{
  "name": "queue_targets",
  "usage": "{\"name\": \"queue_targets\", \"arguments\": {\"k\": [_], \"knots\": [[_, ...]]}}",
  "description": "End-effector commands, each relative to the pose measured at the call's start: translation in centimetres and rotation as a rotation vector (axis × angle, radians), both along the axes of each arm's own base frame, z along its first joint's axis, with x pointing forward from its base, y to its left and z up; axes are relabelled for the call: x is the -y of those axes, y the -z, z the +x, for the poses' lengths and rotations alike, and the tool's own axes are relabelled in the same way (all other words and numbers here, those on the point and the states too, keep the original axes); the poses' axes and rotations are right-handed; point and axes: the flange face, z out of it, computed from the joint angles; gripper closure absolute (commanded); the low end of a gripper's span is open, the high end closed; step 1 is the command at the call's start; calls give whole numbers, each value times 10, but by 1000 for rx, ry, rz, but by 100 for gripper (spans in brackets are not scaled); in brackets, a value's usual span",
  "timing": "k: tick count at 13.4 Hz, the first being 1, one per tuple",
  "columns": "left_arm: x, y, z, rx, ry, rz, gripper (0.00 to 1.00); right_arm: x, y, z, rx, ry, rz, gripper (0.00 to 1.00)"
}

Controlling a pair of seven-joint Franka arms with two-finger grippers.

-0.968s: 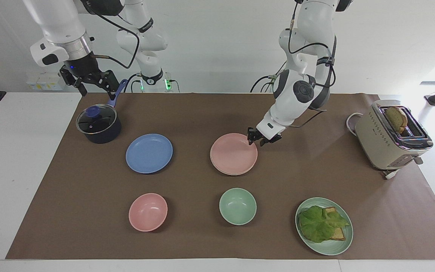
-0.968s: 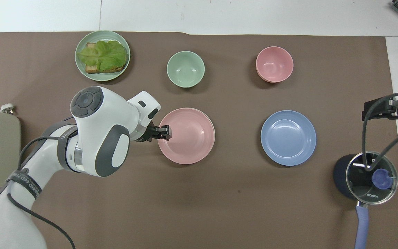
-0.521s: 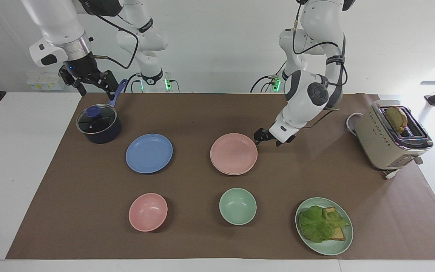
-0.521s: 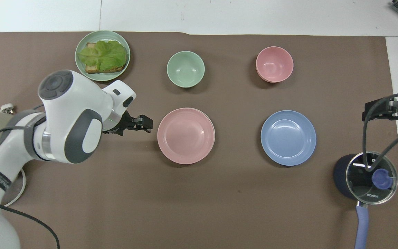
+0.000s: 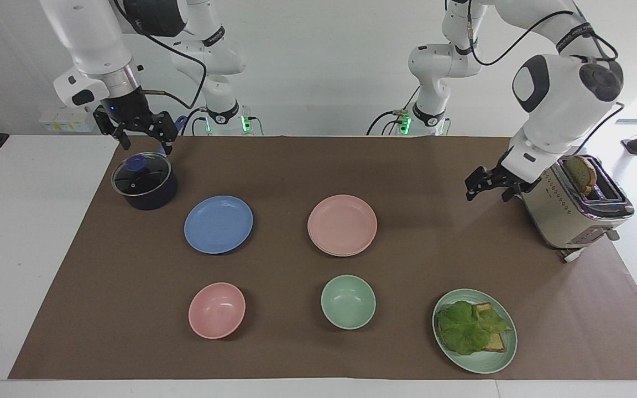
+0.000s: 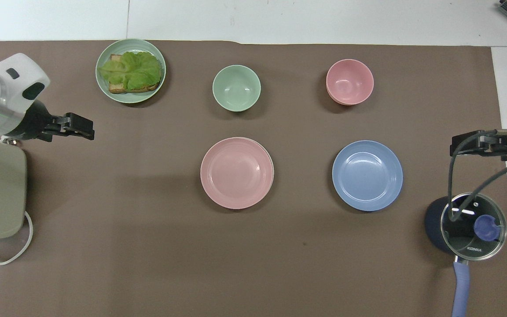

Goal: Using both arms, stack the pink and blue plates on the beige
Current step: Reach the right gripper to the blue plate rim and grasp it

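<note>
Facing view: pink plate [image 5: 342, 224] sits on beige; both end effectors released, empty. Next: right end effector [image 5: 136, 128] shd pinch blue plate [image 5: 218, 224] rim, lift level.

**Pastels on a brown mat**

A pale pink plate [image 5: 342, 223] sits on a cream-beige plate [image 5: 346, 253]; the other plate [image 5: 218, 224] is medium blue. Pink bowl [image 5: 217, 309], mint-green bowl [image 5: 348, 301], green lettuce [image 5: 466, 326], navy pot [image 5: 144, 183], beige toaster [image 5: 564, 207]; all plain.

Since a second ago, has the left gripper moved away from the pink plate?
Yes. The left gripper has pulled off the pink plate toward the left arm's end of the table and now hangs beside the toaster, jaws open and empty.
</note>
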Motion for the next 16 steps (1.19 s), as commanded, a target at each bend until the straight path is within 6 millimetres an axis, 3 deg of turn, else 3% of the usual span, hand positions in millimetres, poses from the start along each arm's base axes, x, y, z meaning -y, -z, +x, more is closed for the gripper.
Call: {"name": "queue_targets", "arguments": {"k": [1,3,7,10,13,16], "knots": [[-6,-44,0,22,59,52,0,0,53,-1,22,-33,27,0],[-17,-54,-2,38,40,57,0,-2,93,2,46,-55,29,0],[-19,-87,-19,92,39,66,0,-3,165,9,44,-67,61,0],[-23,-89,-21,92,27,65,0,5,215,13,67,-132,57,0],[-27,-89,-21,92,18,64,0,6,250,14,65,-138,57,0],[-27,-89,-21,92,18,64,0,25,282,5,67,-168,63,9]]}}
